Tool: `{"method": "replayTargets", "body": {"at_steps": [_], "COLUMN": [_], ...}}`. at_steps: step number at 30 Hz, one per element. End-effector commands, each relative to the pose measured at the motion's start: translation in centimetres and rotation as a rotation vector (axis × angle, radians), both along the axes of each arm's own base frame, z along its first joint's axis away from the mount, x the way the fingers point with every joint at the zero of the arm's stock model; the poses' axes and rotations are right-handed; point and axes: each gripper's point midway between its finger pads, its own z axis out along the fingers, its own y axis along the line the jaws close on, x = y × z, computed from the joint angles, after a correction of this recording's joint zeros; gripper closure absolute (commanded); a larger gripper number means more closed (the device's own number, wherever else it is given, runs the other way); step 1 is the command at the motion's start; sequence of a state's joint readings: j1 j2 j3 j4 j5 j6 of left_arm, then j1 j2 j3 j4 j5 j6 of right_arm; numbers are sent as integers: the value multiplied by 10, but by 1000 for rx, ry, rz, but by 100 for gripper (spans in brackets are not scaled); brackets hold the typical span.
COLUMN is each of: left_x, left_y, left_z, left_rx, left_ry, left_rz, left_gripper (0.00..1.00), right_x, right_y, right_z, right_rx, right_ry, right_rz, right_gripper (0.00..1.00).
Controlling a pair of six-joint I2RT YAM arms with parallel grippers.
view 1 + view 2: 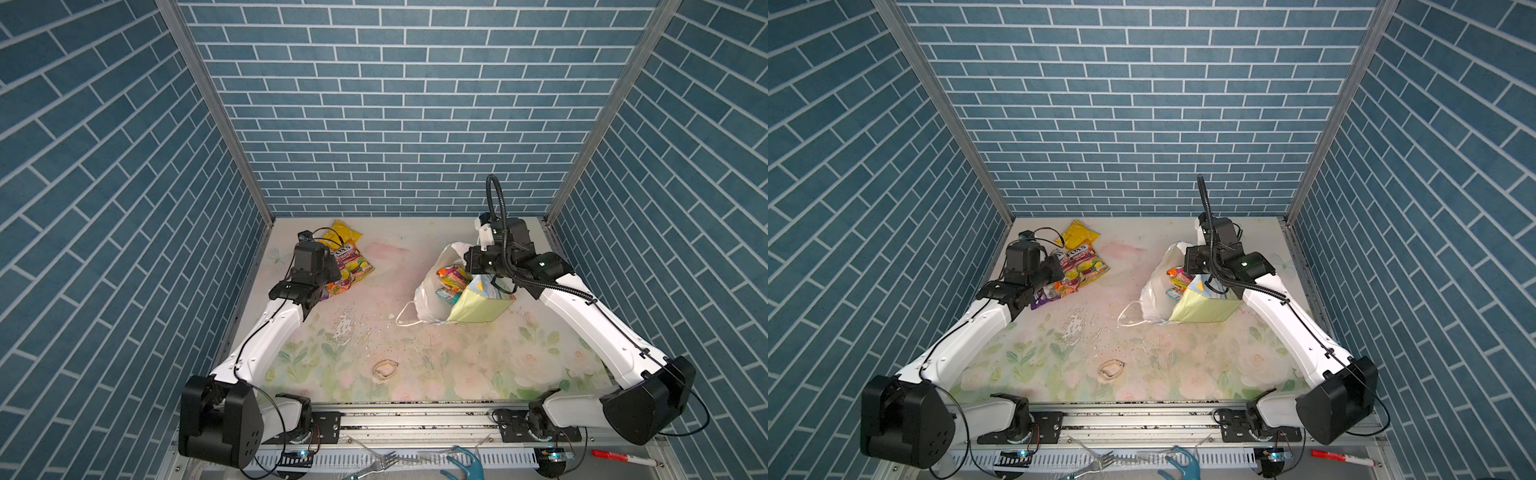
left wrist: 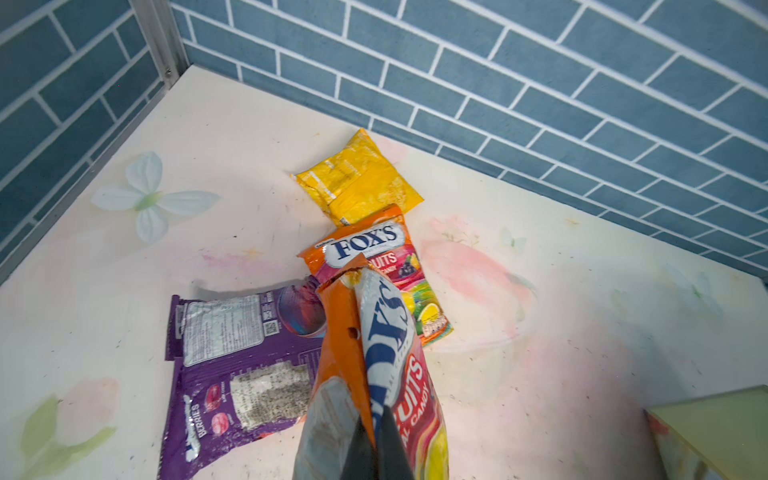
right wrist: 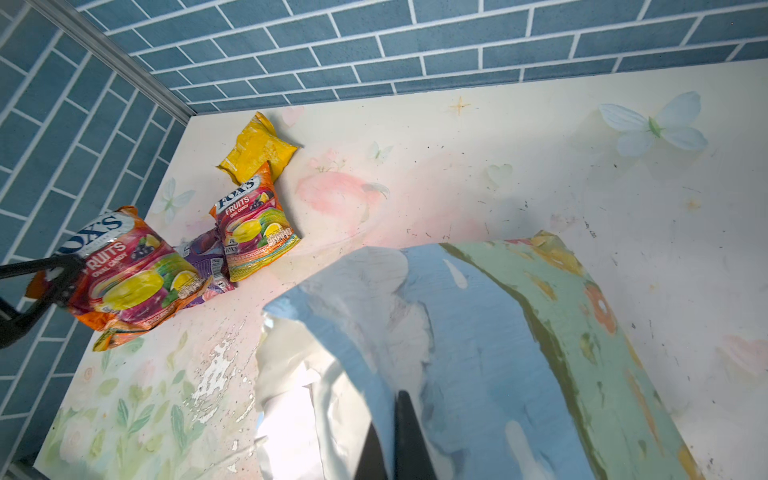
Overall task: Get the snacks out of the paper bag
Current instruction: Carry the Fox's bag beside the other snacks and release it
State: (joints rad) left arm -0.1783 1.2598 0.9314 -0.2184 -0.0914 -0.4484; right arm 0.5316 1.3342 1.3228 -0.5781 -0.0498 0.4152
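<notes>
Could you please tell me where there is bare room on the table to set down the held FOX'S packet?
Free: the middle strip of the table between the snack pile and the paper bag, and the near stretch around the small loop. Crowded: the far-left corner by the left gripper, and around the bag.

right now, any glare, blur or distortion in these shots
Right wrist view: white inside of the sky-printed paper bag is blown out; left wrist view: the orange FOX'S candy packet near the lens blurs, the yellow crinkly plastic packet is sharp; both top views: blue brick walls fan out, wide-angle.
</notes>
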Motion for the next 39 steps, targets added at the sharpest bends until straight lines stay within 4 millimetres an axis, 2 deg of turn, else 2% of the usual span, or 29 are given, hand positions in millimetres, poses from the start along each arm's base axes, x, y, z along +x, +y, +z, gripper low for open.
{"method": "replayTargets", "body": {"at_steps": [1,6,11,20,25,31,32,33,35,36,39], "left_x": [19,43,72,100,103,101,101,100,98,97,93], "left_y": [24,69,93,106,113,108,106,105,102,100,90], "left_z": [26,42,44,7,-10,-14,-13,-12,-9,-8,-5], "left_rx": [30,109,184,249,284,270,265,258,242,233,188], "left_ry": [-62,-96,-69,34,90,93,86,80,74,72,61], "left_rz": [81,242,304,333,338,288,282,275,265,258,214], "left_gripper": [100,100,100,100,100,100,97,85,54,42,19], "right_x": [-1,-7,-10,-16,-15,-11,-11,-11,-11,-11,-11], "right_y": [7,12,10,7,4,5,5,5,4,4,4], "right_z": [28,28,28,24,21,20,22,21,22,22,21], "right_rx": [95,132,140,150,139,132,135,134,134,133,133], "right_ry": [-78,-78,-87,-89,-91,-88,-92,-90,-93,-93,-92], "right_rz": [10,45,39,39,26,18,18,18,15,15,12], "right_gripper": [100,100,100,100,100,100,100,100,100,100,100]}}
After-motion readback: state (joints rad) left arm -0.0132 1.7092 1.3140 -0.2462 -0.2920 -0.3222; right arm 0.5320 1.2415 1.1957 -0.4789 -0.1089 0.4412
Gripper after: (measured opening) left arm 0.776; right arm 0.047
